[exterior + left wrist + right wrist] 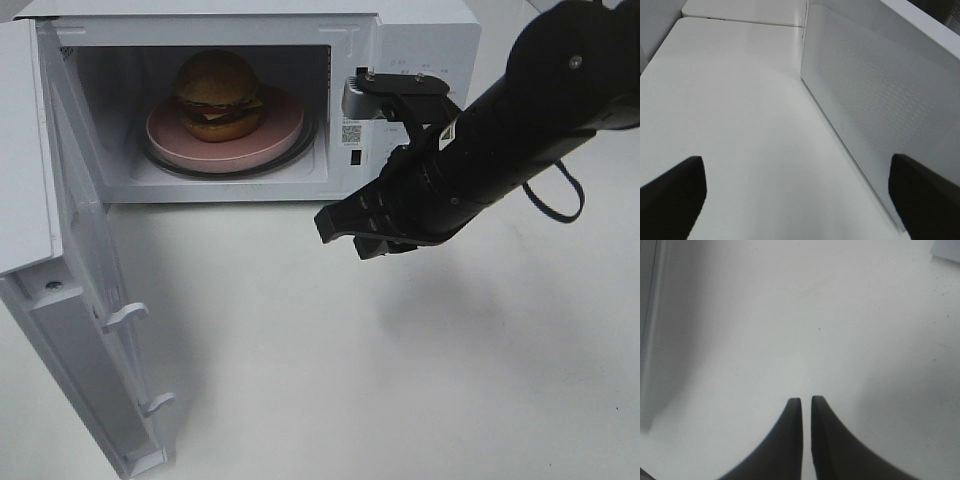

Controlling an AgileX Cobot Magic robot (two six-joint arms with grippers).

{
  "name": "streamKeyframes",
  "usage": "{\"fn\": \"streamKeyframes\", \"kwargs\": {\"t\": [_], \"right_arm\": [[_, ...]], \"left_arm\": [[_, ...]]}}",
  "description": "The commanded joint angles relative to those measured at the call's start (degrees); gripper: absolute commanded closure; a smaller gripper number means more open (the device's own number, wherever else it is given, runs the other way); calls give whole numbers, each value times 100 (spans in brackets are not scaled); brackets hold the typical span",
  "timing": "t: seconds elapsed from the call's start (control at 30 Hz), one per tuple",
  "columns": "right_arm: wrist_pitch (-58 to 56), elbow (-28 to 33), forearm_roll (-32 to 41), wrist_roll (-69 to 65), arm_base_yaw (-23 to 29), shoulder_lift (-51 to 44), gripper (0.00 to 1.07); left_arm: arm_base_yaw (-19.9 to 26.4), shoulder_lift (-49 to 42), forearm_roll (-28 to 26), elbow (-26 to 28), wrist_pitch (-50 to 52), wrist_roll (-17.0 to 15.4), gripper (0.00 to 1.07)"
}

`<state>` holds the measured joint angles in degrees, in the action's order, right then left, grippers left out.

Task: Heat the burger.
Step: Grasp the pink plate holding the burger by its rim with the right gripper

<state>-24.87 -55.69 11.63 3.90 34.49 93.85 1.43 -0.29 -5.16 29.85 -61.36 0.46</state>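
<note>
The burger (218,95), with a domed golden-brown bun, sits on a pink plate (285,128) inside the open white microwave (410,40). The microwave door (90,300) swings out to the left, toward the front. My right gripper (345,230) hovers above the table in front of the microwave's control panel, empty; in the right wrist view its fingertips (795,405) are almost together (806,401). My left gripper (800,200) is wide open and empty beside a white perforated panel (875,100); it does not show in the exterior view.
White table (400,380) spreads in front of the microwave. The open door takes up the left front area. A black cable loop (555,195) hangs from the right arm.
</note>
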Motion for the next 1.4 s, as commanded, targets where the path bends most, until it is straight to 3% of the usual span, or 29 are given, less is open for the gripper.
{"fn": "streamKeyframes", "kwargs": {"t": [0.03, 0.3, 0.67, 0.87, 0.93, 0.97, 1.03, 1.07, 1.1, 1.17, 1.2, 1.23, 1.3, 1.4], "right_arm": [[-493, -246, -510, 544, 34, -40, 101], [-1341, -619, -837, 3254, 34, -40, 99], [-1243, -642, -854, 6767, 34, -40, 95], [-951, -642, -1163, 7191, 52, -40, 89], [-791, -642, -1690, 7168, 86, -40, 79], [-791, -642, -1690, 7168, 86, -40, 79], [-659, -642, -2269, 7070, 183, -40, 65], [-659, -642, -2269, 7070, 183, -40, 65], [-550, -642, -2504, 6950, 252, -40, 56], [-481, -642, -2573, 6870, 269, -40, 50], [-315, -642, -2595, 6618, 321, -40, 39], [-315, -642, -2595, 6618, 321, -40, 39], [-69, -642, -2624, 6262, 321, -40, 25], [11, -642, -2659, 6194, 321, -40, 20]], "left_arm": [[23, -103, -34, -23, -6, -46, 16], [23, -103, -34, -23, -6, -46, 16], [23, -103, -34, -23, -6, -46, 16], [23, -103, -34, -23, -6, -46, 16], [23, -103, -34, -23, -6, -46, 16], [23, -103, -34, -23, -6, -46, 16], [23, -103, -34, -23, -6, -46, 16], [23, -103, -34, -23, -6, -46, 16], [23, -103, -34, -23, -6, -46, 16], [23, -103, -34, -23, -6, -46, 16], [23, -103, -34, -23, -6, -46, 16], [23, -103, -34, -23, -6, -46, 16], [23, -103, -34, -23, -6, -46, 16], [23, -103, -34, -23, -6, -46, 16]]}}
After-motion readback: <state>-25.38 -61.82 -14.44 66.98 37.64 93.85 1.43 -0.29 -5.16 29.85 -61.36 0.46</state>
